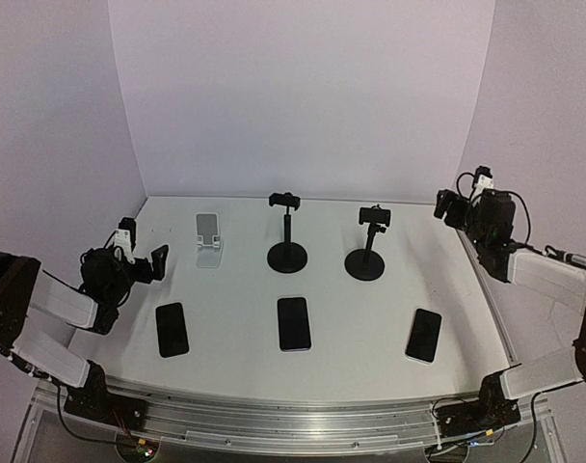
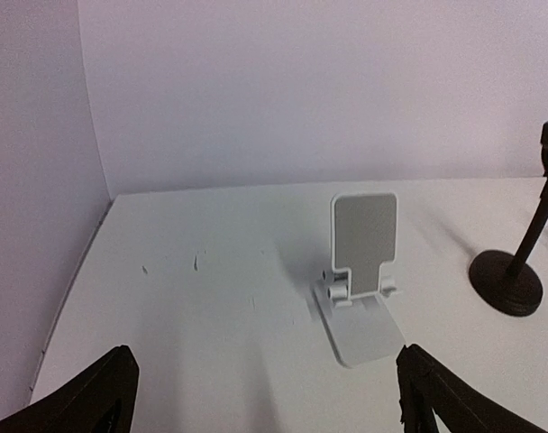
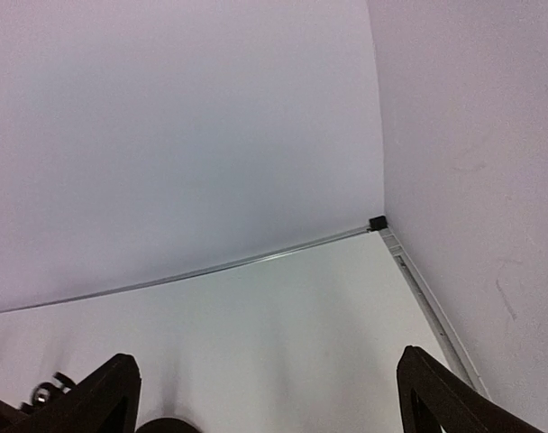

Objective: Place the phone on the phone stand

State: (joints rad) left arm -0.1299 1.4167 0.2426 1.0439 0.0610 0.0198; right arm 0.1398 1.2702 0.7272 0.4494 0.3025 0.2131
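overhead, three phones, three stands; wrist views crop black stands; left gripper and right gripper gape empty.

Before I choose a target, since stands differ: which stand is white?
The flat-backed stand at far left; the middle stand and right stand are black poles.
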